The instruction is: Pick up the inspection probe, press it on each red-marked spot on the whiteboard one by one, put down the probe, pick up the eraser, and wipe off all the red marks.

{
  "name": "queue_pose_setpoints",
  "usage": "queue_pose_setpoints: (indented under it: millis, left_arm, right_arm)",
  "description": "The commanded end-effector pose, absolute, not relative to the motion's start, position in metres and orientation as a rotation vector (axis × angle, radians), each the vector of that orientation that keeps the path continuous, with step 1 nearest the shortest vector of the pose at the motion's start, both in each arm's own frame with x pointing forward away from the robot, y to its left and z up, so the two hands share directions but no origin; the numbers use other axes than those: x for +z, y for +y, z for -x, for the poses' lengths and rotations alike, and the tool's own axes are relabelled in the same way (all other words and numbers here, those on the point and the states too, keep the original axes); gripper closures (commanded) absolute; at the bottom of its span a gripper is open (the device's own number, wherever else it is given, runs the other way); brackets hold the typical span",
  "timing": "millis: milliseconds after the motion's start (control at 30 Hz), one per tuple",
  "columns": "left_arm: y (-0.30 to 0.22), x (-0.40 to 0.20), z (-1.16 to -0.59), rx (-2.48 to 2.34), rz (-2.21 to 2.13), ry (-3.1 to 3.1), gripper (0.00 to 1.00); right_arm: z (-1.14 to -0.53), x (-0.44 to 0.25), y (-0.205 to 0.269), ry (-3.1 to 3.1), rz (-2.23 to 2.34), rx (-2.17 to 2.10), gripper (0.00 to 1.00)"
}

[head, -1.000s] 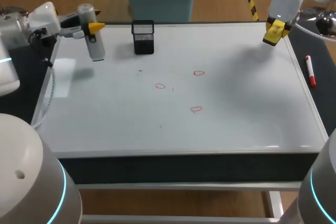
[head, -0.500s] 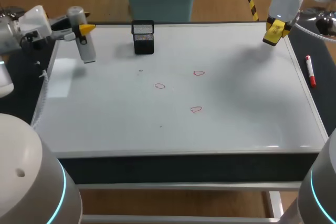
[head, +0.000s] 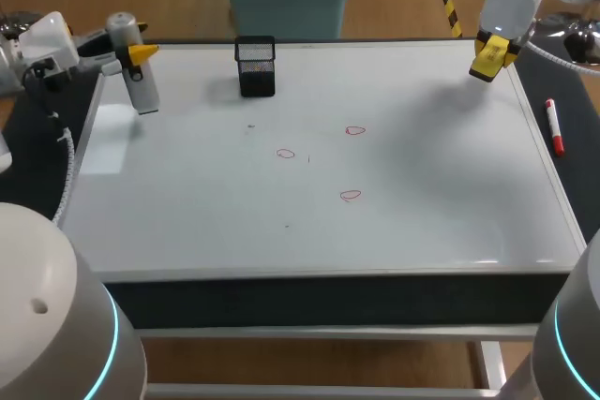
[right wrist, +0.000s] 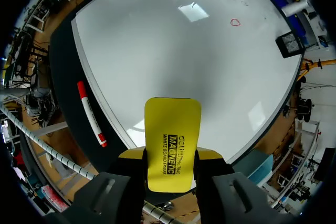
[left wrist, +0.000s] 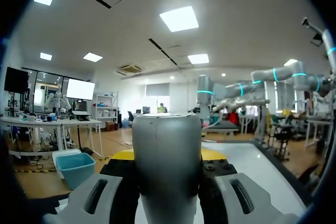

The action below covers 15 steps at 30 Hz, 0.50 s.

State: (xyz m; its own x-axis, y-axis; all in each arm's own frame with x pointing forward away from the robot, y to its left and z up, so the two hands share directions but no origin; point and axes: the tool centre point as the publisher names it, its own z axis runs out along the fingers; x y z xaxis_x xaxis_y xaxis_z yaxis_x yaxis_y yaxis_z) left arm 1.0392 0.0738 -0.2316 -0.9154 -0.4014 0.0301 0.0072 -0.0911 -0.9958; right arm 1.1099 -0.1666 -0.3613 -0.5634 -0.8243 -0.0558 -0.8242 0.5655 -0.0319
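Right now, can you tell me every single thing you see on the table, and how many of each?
whiteboard: 1, white, covers the table top
red marks: 3, red, small loops near the whiteboard's middle
pen holder: 1, black mesh, at the far edge, left of the middle
marker: 1, red and white, on the dark strip right of the whiteboard
inspection probe: 1, pale grey, over the far left corner
eraser: 1, yellow, over the far right corner
left gripper: 1, yellow tips, shut on the inspection probe
right gripper: 1, yellow tips, shut on the eraser
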Motion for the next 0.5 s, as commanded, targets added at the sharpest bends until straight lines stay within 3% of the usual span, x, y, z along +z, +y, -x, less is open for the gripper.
queue_pose_setpoints:
  millis: [33,300,500]
  left_arm:
    - [0.073,-0.230,-1.039,-2.087,0.432,1.904,1.00]
    - [0.073,-0.230,-1.039,-2.087,0.432,1.904,1.00]
    - [0.073,-0.230,-1.039,-2.087,0.432,1.904,1.00]
  right_arm:
    - [-1.110,-0.360,-0.168,2.723,1.440,-0.005,1.00]
    - [-1.110,-0.360,-0.168,2.723,1.440,-0.005,1.00]
    - [-1.083,-0.368,-0.130,2.666,1.474,0.021,1.00]
